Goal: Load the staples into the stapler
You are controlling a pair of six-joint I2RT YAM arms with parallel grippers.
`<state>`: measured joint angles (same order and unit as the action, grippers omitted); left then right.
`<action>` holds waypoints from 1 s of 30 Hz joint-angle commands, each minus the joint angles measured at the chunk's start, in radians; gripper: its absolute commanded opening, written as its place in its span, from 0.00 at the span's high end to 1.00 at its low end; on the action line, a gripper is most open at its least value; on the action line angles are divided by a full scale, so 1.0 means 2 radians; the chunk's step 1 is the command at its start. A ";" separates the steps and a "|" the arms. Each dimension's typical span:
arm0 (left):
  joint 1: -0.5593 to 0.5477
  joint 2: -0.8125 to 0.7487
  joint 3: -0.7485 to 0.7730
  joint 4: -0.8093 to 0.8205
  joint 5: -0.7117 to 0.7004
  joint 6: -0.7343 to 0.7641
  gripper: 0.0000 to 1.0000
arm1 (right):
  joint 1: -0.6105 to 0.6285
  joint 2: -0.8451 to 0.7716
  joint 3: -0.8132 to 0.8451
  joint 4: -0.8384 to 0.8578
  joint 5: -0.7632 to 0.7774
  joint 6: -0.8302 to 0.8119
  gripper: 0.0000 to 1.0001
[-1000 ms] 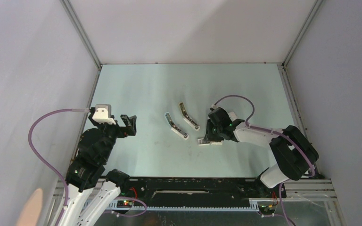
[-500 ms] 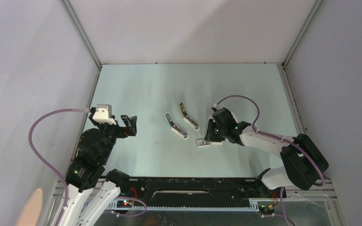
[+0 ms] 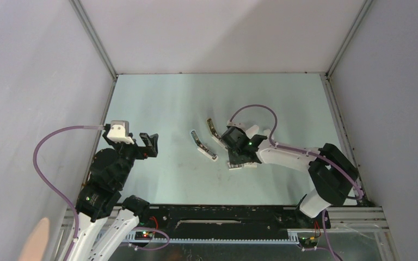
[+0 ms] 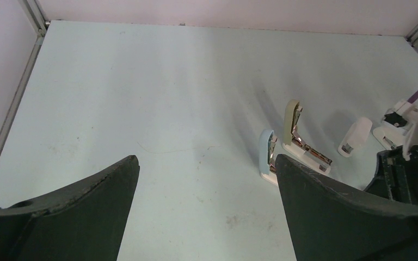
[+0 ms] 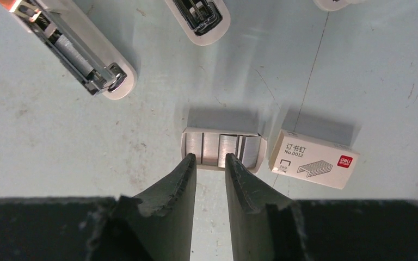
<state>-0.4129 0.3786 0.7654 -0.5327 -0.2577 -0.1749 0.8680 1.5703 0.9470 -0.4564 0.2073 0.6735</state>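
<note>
right fingers [image 5: 180, 191] hide near edge of staples [image 5: 221, 145]

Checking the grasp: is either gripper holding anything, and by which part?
Left gripper: nothing. Right gripper, nearly shut, straddles the near edge of the staples; whether it grips cannot be told.

Silvery-grey striped staples [image 5: 222, 148] lie flat in a small pale open tray, nearer the surface's near edge than its far one. A pale blue plastic stapler [image 4: 265, 149] and a beige plastic stapler [image 4: 292, 119] lie swung open side by side mid-surface, their metal channels exposed.
</note>
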 commanded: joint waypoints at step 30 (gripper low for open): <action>-0.001 -0.002 -0.002 0.020 0.004 0.005 0.02 | 0.021 0.088 0.064 -0.039 0.048 -0.005 0.72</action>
<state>-0.4129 0.3786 0.7654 -0.5327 -0.2577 -0.1749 0.9035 1.7336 1.0443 -0.5510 0.2955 0.6704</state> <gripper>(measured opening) 0.985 0.284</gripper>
